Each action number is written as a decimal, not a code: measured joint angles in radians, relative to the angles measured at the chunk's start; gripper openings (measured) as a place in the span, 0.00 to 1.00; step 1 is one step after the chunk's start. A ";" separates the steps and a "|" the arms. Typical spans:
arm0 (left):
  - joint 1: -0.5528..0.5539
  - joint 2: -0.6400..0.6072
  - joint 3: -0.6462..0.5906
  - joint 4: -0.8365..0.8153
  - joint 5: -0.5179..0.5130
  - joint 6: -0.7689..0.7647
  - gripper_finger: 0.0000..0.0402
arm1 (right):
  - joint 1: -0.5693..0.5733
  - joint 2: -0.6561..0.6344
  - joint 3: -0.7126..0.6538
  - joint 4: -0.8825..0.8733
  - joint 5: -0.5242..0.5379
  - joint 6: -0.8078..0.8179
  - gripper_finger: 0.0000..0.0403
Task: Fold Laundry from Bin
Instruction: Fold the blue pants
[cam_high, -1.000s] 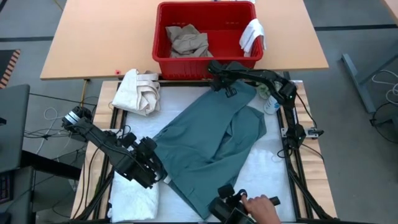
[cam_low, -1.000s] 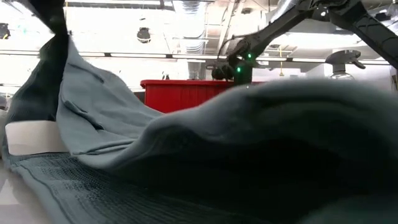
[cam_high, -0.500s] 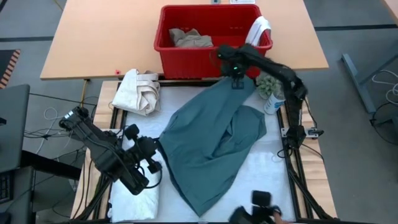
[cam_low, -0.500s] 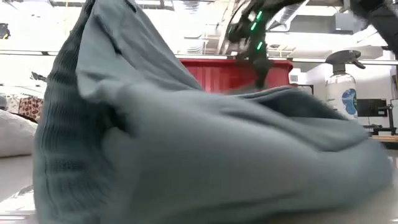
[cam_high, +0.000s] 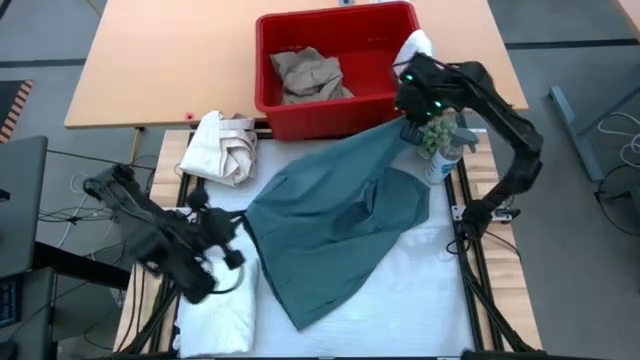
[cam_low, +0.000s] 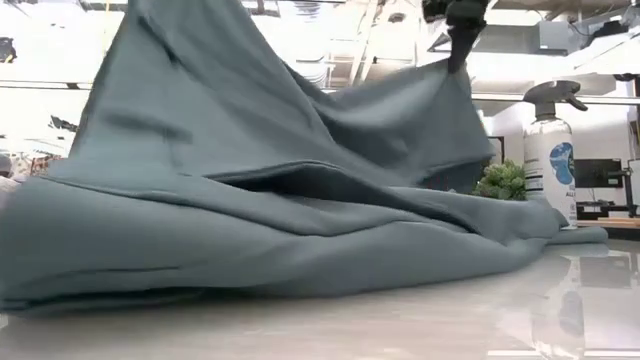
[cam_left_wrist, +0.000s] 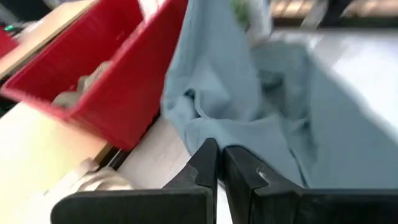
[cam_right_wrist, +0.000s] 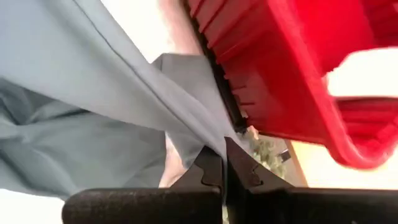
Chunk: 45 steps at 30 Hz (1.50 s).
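Both claws pinch teal garment (cam_high: 335, 225), lifted.

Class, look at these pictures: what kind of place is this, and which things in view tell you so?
Probably a robotics lab or workshop, not a home. Two dark robot arms work a teal garment on a framed white table, cables trail over a grey floor, and the low view shows exposed ceiling pipes.

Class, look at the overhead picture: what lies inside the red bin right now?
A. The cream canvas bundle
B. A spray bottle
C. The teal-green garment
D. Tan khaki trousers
D: the tan khaki trousers sit crumpled inside the red bin, while the teal-green garment is held up over the table in front of it.
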 joint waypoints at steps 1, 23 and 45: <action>-0.019 -0.019 0.009 0.001 -0.019 -0.002 0.00 | 0.024 -0.023 -0.010 -0.003 -0.004 0.021 0.05; -0.252 -0.105 0.052 1.116 0.211 0.703 0.00 | 1.239 -0.375 -0.278 -0.005 0.230 1.445 0.05; 0.166 -0.327 0.019 0.036 0.061 -0.268 0.00 | 1.078 -0.207 -0.051 -0.003 0.515 1.398 0.05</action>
